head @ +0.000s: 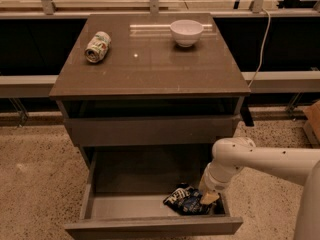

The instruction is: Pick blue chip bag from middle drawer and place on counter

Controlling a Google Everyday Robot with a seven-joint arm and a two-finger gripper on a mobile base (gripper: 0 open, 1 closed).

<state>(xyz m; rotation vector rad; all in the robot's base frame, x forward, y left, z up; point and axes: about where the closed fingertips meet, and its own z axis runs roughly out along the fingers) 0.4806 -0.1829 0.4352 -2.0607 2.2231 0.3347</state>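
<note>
The blue chip bag (184,201) lies crumpled on the floor of the open middle drawer (125,206), at its front right. My gripper (209,200) hangs from the white arm (260,159) that reaches in from the right. It is down inside the drawer at the bag's right edge and touches it. The counter (150,64) is the glossy grey-brown top of the cabinet above.
A green-white drink can (97,46) lies on its side at the counter's back left. A white bowl (186,32) stands at the back right. A closed drawer front (150,130) sits above the open drawer. Speckled floor surrounds the cabinet.
</note>
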